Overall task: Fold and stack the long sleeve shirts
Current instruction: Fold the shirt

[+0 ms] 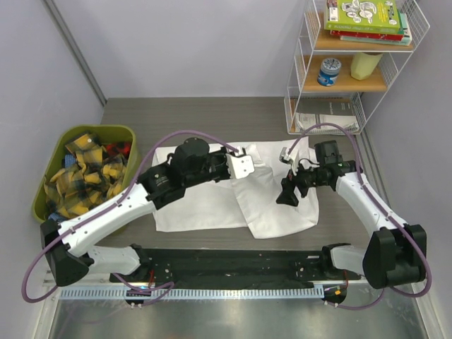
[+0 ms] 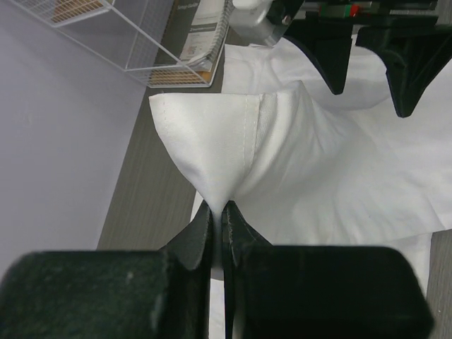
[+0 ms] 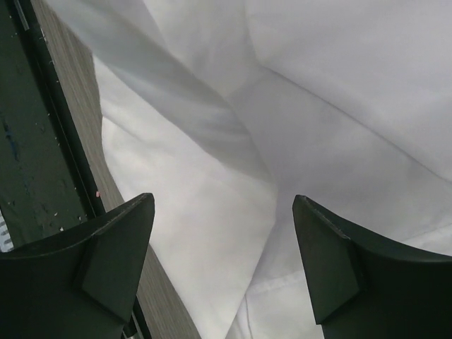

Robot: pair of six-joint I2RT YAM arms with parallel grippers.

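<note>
Bin: a green bin stood at the left of the top view, filled with yellow-and-black plaid cloths.
Table: a dark grey table ran across the middle of the top view, beneath the arms.
Left gripper: the left gripper was pressed together, pinching a stitched edge of the shirt. In the left wrist view the cloth rose from the fingertips as a peak.
Shirt: the white shirt lay spread and rumpled on the table at the centre of the top view, between the 2 arms, with 1 folded part lying over its lower right.
Right gripper: the right gripper was spread wide, its 2 fingers pointing down over the right part of the shirt, with nothing between them. Whether they touched the cloth I cannot tell.
Shelf: a white wire shelf stood at the upper right of the top view. It held books on top, a can beside a yellow cup below them, and papers at the bottom.
</note>
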